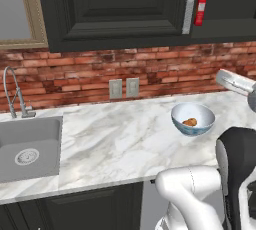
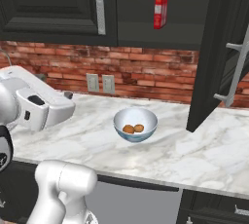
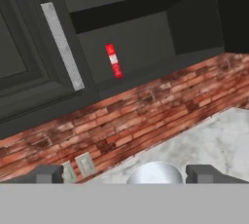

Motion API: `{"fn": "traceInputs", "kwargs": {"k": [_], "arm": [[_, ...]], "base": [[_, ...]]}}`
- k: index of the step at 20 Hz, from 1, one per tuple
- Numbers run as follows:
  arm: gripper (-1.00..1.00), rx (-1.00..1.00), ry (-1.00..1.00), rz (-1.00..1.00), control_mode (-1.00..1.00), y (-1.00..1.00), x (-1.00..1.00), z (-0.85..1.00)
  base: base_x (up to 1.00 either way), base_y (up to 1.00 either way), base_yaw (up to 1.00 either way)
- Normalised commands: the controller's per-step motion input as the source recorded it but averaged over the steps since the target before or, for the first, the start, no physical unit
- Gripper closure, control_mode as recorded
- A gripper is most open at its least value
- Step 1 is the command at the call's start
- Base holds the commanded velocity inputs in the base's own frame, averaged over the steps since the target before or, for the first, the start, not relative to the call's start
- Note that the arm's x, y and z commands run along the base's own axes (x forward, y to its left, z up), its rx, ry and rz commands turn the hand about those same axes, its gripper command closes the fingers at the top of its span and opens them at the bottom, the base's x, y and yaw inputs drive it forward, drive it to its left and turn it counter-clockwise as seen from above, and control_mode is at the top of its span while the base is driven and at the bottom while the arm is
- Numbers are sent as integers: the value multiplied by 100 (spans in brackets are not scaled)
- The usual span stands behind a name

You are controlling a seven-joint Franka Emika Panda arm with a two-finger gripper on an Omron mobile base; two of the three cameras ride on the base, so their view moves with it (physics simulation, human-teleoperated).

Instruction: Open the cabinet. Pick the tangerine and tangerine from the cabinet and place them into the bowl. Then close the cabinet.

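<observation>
Nearest to us in the hand view, our gripper (image 3: 124, 174) shows its two dark fingertips spread wide apart with nothing between them, and the rim of the bowl (image 3: 154, 172) peeks up just beyond them. From the right base view we see the bowl (image 2: 135, 123) sitting on the marble counter (image 2: 194, 155), and both tangerines (image 2: 133, 128) lie side by side inside it; the left base view gives us the orange fruit (image 1: 190, 122) in the white interior too. So we judge the picking part finished, and the step in hand is closing the cabinet (image 2: 146, 4).

Its right door (image 2: 221, 47) stands swung far out over the counter, edge toward us, with its silver bar handle (image 2: 236, 67) on the outer face. Inside, on the shelf, a red carton (image 2: 161, 9) remains upright; it is not ours to move. The left door (image 1: 115, 4) appears shut, its handle (image 1: 190, 4) vertical beside the opening.

To close well, we should raise the hand clear of the bowl first, so we do not knock it or spill the fruit. Then we should come around to the outer face of the open door, near its free edge or handle, and push in a steady arc following the hinge until it meets the frame.
</observation>
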Motion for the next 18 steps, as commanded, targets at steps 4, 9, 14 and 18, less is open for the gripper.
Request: {"fn": "traceInputs", "kwargs": {"k": [4, 9, 14, 18], "arm": [[-100, 0, 0, 1, -100, -9, -55, 0], [-100, 0, 0, 1, -100, 0, -3, 0], [-100, 0, -2, 0, -100, -8, -43, 0], [-100, 0, -1, -1, -100, -28, -59, 0]], "base": [[0, 0, 0], [0, 0, 0], [0, 0, 0], [0, 0, 0]]}}
